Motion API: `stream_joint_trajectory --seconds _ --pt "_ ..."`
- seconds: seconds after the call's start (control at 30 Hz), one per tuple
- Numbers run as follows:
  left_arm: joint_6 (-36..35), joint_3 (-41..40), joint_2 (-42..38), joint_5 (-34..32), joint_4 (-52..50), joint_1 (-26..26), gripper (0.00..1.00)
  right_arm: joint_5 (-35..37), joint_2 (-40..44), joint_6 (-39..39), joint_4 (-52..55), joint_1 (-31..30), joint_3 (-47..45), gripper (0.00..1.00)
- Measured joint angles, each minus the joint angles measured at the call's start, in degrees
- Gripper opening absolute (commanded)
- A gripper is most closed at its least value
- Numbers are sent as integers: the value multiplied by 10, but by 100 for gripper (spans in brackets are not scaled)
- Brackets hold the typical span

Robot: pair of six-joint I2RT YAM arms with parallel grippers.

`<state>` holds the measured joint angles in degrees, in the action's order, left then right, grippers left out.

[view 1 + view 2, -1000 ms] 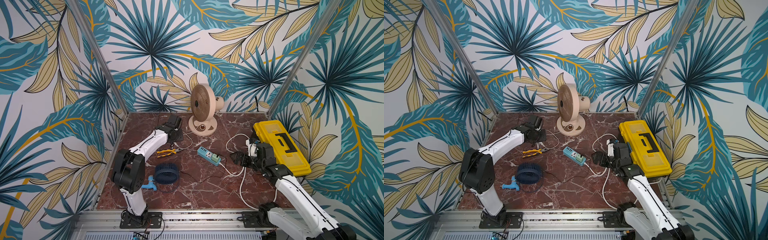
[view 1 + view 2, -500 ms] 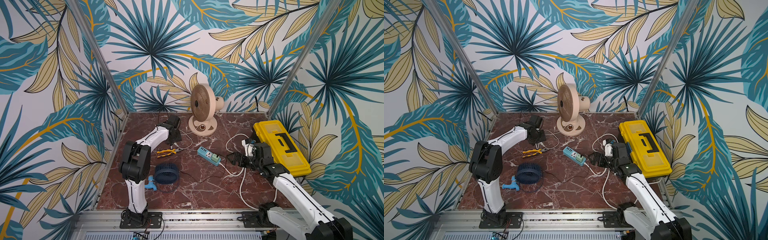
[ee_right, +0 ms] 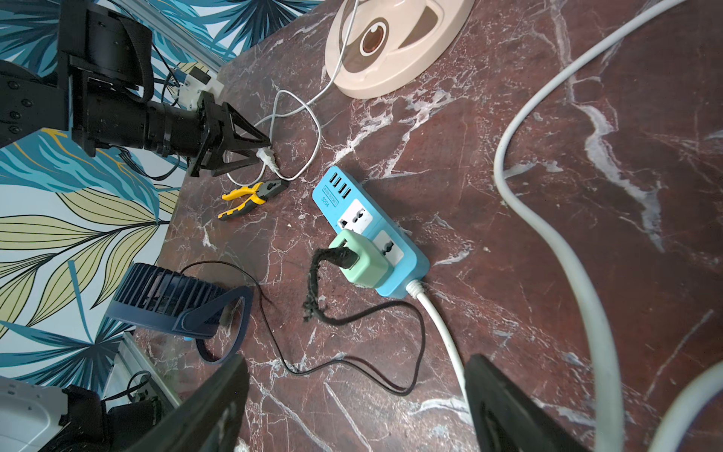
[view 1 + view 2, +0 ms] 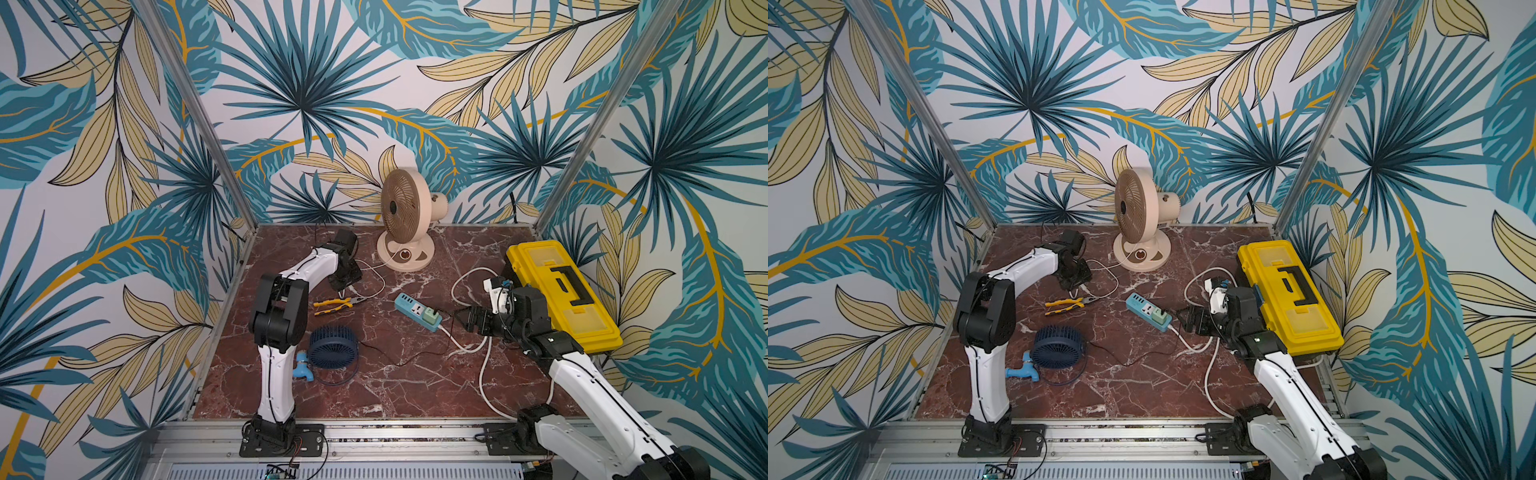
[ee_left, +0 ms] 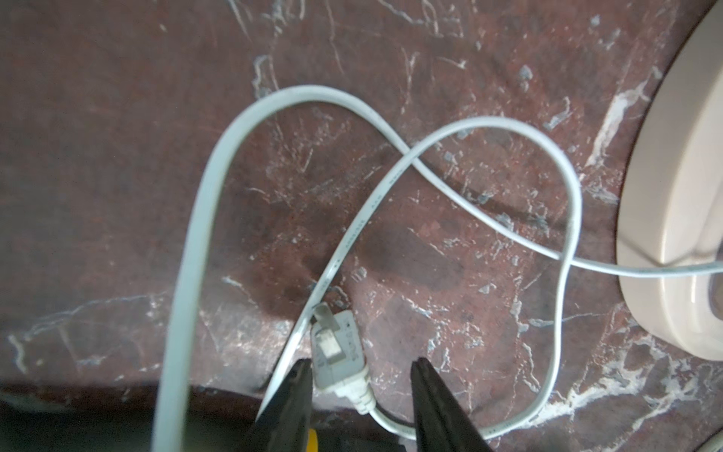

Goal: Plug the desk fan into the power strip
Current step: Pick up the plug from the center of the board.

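The power strip (image 4: 417,311) lies flat near the middle of the table. Its thick white cord (image 3: 442,332) runs off toward the right arm. A green adapter (image 3: 362,260) sits in one socket, with two white socket faces showing beside it. A thin black cable leads from the adapter to a small blue fan (image 4: 333,347) lying toward the front left.

The right gripper (image 4: 459,316) is just beside the strip's corded end, its fingers spread wide with nothing between them.

The desk fan (image 4: 405,216) stands upright at the back wall. Its thin white lead (image 5: 219,176) loops across the table to the plug (image 5: 338,356), which lies flat, well apart from the strip. The left gripper (image 5: 362,364) is down over the plug with its fingers fairly narrow and astride it. One finger touches the plug's side and the other stands off, so the plug is not clamped.

Since a second ago the left arm's elbow has swung up and back while its gripper came down to the plug. The right gripper has crept a little toward the strip. The strip, both fans and the pliers (image 4: 332,302) lie as before.

A yellow toolbox (image 4: 561,291) sits along the right edge. The table (image 4: 395,386) is red-brown marble with white veins. The walls (image 4: 291,83) carry teal and tan palm leaves.
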<state>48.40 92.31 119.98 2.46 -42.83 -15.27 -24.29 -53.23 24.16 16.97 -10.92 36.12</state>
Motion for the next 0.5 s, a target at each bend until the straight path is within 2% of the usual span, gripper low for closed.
stream_joint_trajectory --seconds 0.3,0.4,0.5 --pt "25 0 0 1 -7 0 45 -2 12 0 0 0 0 87" --pt "29 0 0 1 -7 0 42 -2 12 -2 0 0 0 87" --pt "34 0 1 0 -8 0 35 -2 12 -2 0 0 0 86"
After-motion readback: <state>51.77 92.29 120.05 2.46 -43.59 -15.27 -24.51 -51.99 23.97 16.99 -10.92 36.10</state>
